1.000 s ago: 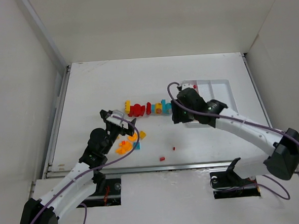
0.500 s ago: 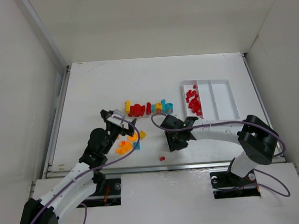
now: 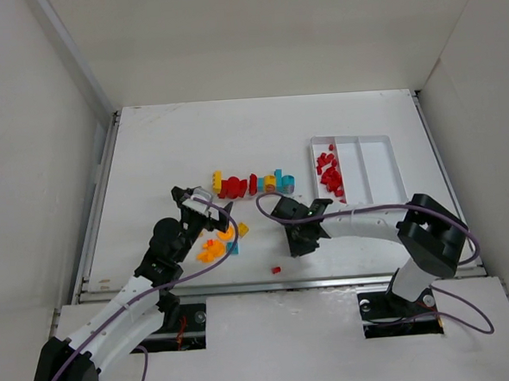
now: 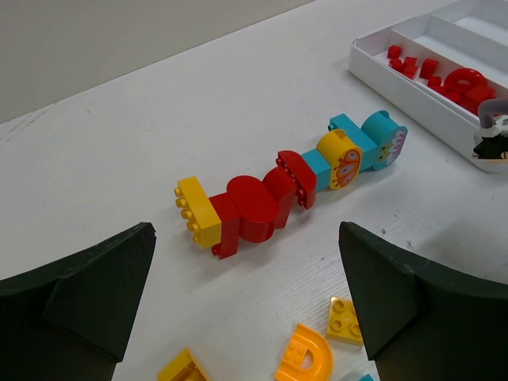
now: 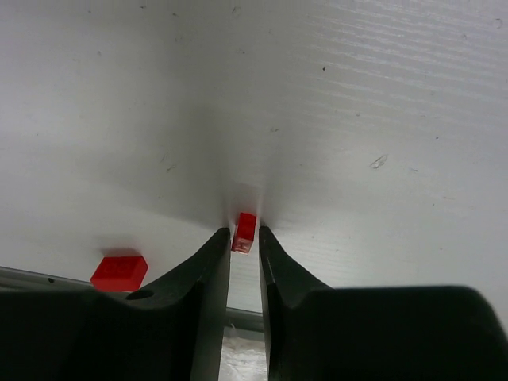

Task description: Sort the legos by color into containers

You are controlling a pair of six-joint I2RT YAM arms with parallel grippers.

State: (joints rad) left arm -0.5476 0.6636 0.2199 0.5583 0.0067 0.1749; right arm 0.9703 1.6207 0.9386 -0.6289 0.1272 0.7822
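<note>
Top view, looking down on a white table [image 3: 149,162]. We see the left gripper [image 3: 202,204] hovering left of centre, over the far edge of a pile [image 3: 216,245] of orange and yellow bricks, its jaws spread wide with nothing between them. Just beyond it a row [image 3: 252,184] of joined bricks lies flat on the table. In the left wrist view we read the row as yellow at one end, then reds, cyan, a round yellow piece, and cyan at the end nearest the tray. The tray [image 3: 355,137] sits to the right of the row, a shallow white rectangle with three narrow compartments. Its leftmost compartment holds a scatter of red bricks [image 3: 330,175]. The right arm [image 3: 369,218] bends across the near part of the table, and the right gripper [image 3: 298,246] points down at the surface between the pile and the tray. In the right wrist view its two dark fingers stand almost together, with a tiny red brick [image 5: 244,232] resting on the table in the narrow gap at their tips. We cannot tell whether they are pressing on it or just clear of it. A loose red brick [image 5: 119,272] lies on the table to one side, apart from the fingers and close to the table's near edge.
</note>
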